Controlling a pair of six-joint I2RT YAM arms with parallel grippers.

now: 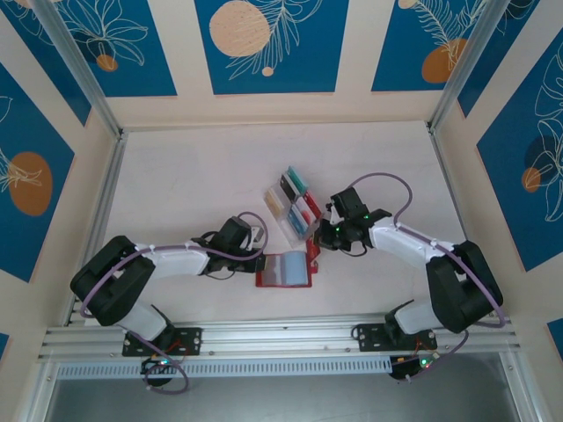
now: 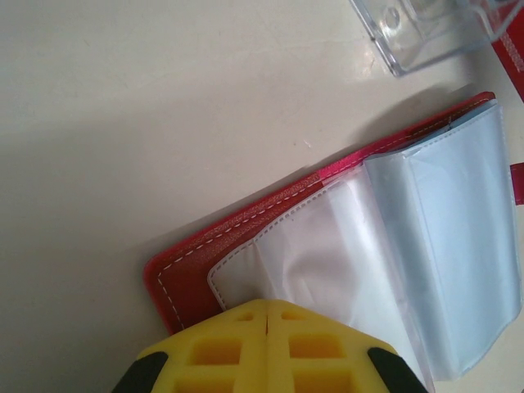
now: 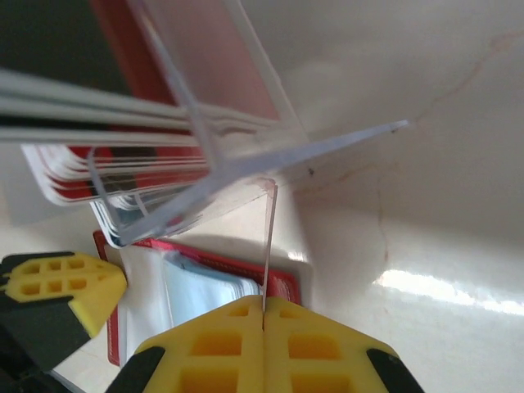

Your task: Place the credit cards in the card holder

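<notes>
We are pinching one card edge-on in the closed right pincer. The closed left pincer is resting on the open holder, lower centre. Other cards are standing in the rack just above. They are looking light, stiff and slick, so we are favouring a short edge.
</notes>
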